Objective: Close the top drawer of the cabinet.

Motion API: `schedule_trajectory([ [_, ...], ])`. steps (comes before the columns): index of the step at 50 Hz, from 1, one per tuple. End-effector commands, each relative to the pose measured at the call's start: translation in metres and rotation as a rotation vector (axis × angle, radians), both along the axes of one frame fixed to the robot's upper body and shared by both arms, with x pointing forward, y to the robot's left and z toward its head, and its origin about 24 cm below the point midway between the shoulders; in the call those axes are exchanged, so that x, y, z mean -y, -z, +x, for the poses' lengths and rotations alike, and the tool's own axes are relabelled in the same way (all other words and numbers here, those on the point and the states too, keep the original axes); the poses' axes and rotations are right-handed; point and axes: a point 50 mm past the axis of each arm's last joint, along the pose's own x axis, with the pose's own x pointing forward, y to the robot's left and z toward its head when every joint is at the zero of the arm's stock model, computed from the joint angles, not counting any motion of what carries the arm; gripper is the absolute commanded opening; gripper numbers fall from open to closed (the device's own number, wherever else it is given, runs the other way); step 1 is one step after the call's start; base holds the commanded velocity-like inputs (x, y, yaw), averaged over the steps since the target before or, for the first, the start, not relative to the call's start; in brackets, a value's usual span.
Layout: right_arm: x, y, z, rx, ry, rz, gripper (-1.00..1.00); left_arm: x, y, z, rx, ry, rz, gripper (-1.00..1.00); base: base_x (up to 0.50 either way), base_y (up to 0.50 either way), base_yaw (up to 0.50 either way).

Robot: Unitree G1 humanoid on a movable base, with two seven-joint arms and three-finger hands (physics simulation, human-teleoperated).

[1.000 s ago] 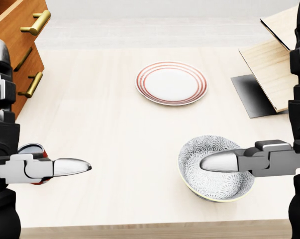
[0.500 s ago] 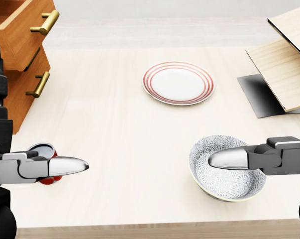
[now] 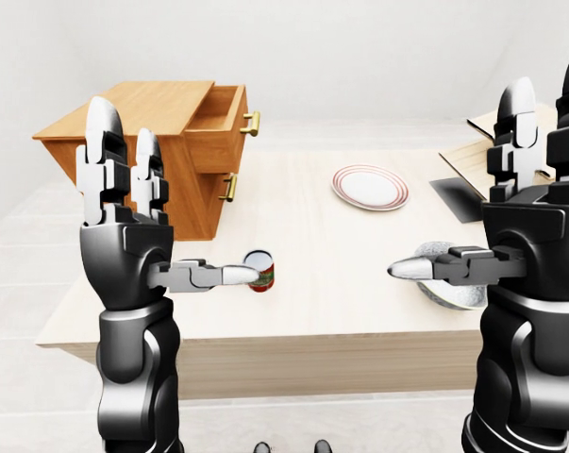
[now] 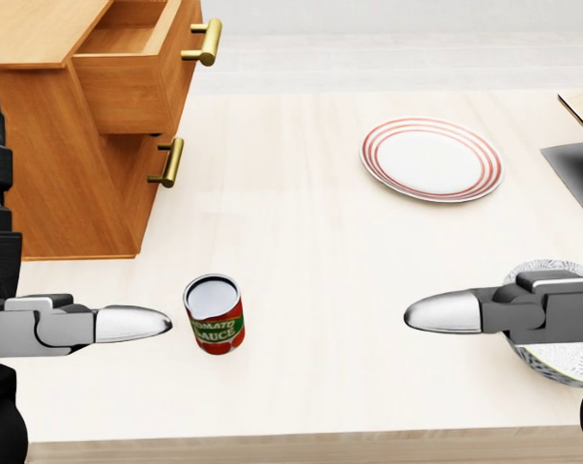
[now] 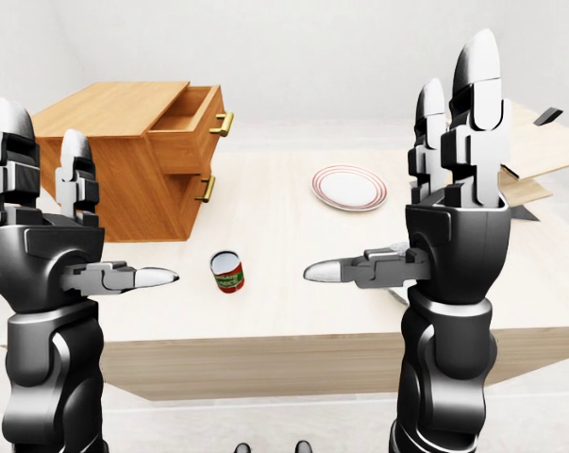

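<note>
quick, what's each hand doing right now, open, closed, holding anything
Left hand: open, fingers upright, holding nothing.
Right hand: open, fingers upright, holding nothing.

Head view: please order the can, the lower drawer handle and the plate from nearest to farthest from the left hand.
1. Can, just right of the left hand.
2. Lower drawer handle, above, on the cabinet.
3. Plate, upper right.
</note>
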Motion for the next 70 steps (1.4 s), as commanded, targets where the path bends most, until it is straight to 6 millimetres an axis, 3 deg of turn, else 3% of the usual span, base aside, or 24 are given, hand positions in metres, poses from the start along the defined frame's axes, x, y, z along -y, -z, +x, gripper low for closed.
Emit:
schedule_trajectory([
  [1, 0.0002, 0.0001, -0.0009, 0.001, 0.001, -0.002, 1.00, 0.0001, -0.0004, -0.0003, 0.003, 0.000, 0.005, 1.00, 0.00, 0.50, 0.00],
  [39, -0.0009, 0.0011, -0.0042, 0.001, -0.022, 0.004, 1.00, 0.0020, 0.0038, 0.0003, -0.018, 0.004, 0.023, 1.00, 0.00, 0.50, 0.00],
  [52, 0.0019, 0.0001, -0.0046, 0.008, -0.023, 0.031, 1.00, 0.0042, 0.0011, -0.0007, -0.003, 0.010, 0.025, 1.00, 0.02, 0.00, 0.00],
  [70, -0.0015, 0.0052, -0.0021, -0.024, -0.036, 0.009, 1.00, 0.0035, 0.0035, 0.0025, -0.018, 0.012, 0.024, 1.00, 0.50, -0.06, 0.00],
])
